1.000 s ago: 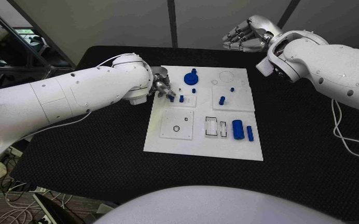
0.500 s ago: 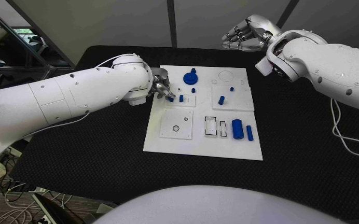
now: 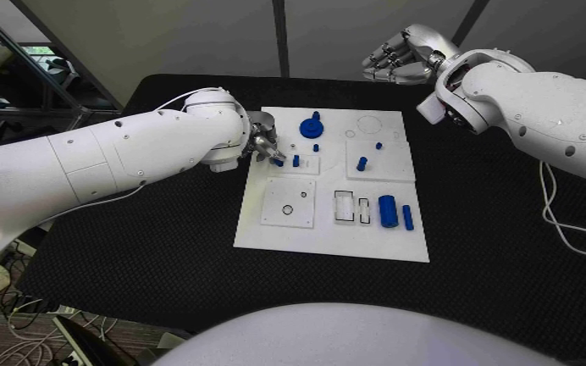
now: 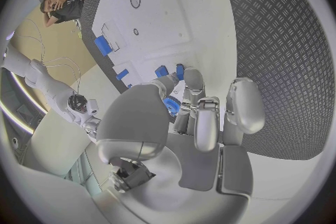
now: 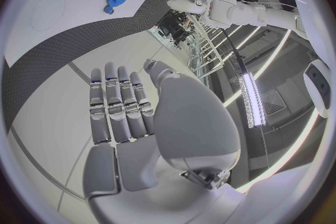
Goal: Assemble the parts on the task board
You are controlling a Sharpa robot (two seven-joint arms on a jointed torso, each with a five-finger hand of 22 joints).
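Now, part [image 4: 171,105]: small blue piece pinched in left robot hand [image 3: 262,146] at the board's [image 3: 293,230] left edge.
Right robot hand [image 3: 400,54]: raised beyond the counter [image 3: 146,247], fingers apart, holding nothing.

left hand [image 3: 262,146] crowding pegs [image 3: 297,161], board's [image 3: 384,247] near edge free

Smooth, perhaps plastic task board [image 3: 299,235] on rough, textured black table [image 3: 146,247].

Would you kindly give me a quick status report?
Left hand pinching a blue part over the task board. Right hand raised beyond the table, holding nothing. Nothing in the way.
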